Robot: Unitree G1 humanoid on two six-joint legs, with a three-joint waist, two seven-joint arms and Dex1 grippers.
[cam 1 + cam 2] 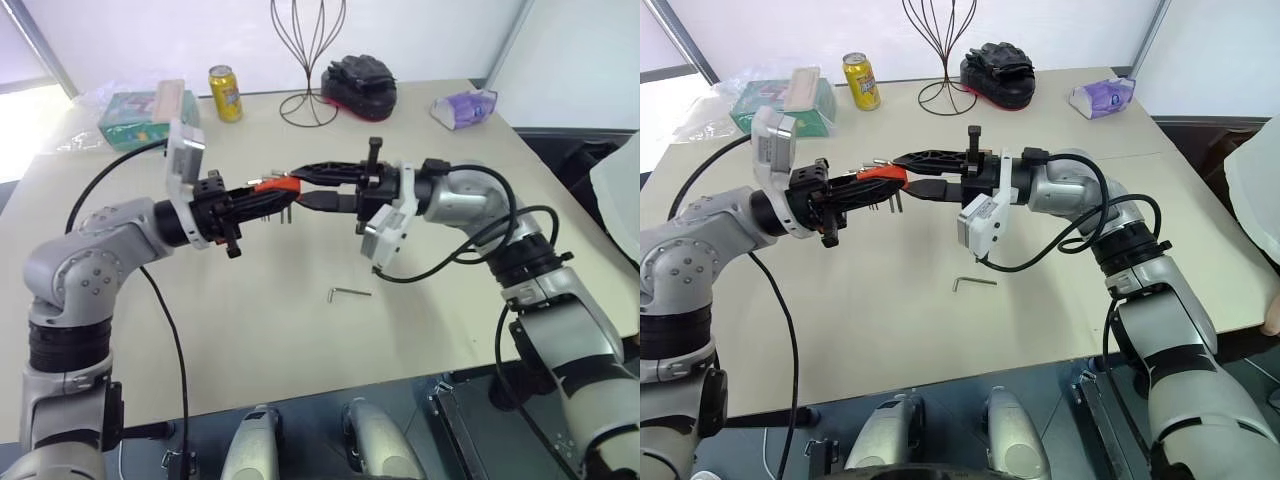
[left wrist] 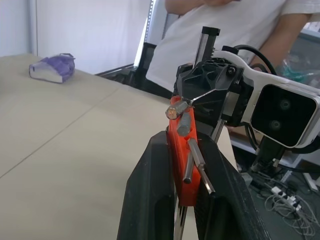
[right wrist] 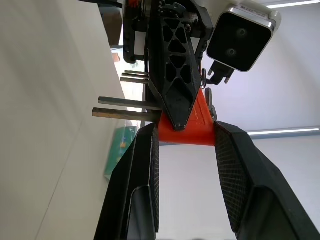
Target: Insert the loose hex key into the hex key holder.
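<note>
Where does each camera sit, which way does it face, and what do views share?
Left and right eye: on the head, looking down over both arms at the table and loose hex key.
Left wrist: along the left end effector, shut on the hex key holder, facing the right arm.
Right wrist: along the right end effector, facing the left arm.
Shared: the hex key holder.

A pale beige, matt rectangular worktop [image 1: 250, 330] crossed by a thin seam line, backed by plain white wall panels [image 1: 150, 40] with a grey diagonal frame strut [image 1: 45, 45] at the far left, bright daylight washing over the far left corner.
</note>
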